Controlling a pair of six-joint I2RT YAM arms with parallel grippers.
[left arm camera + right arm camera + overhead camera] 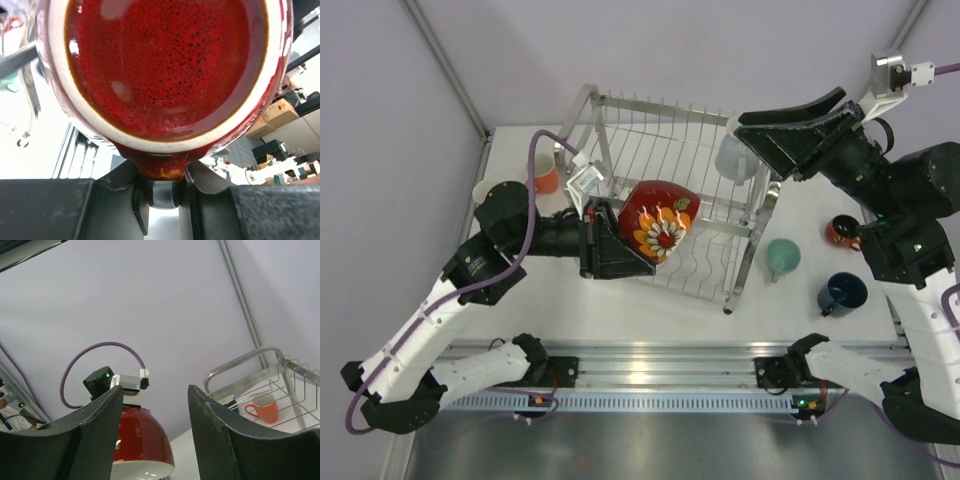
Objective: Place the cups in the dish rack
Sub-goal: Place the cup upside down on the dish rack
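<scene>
Red flowered mug: left tool clamped on its handle | right tool: jaws apart, holding nothing

The red mug between the jaws of the left gripper is glossy glazed ceramic, speckled on its underside, with a smooth cream rim. The fingers are matt black, faintly grainy plastic. Beyond the jaws of the right gripper, also matt black, the rack is shiny bare metal tube and wire.
</scene>
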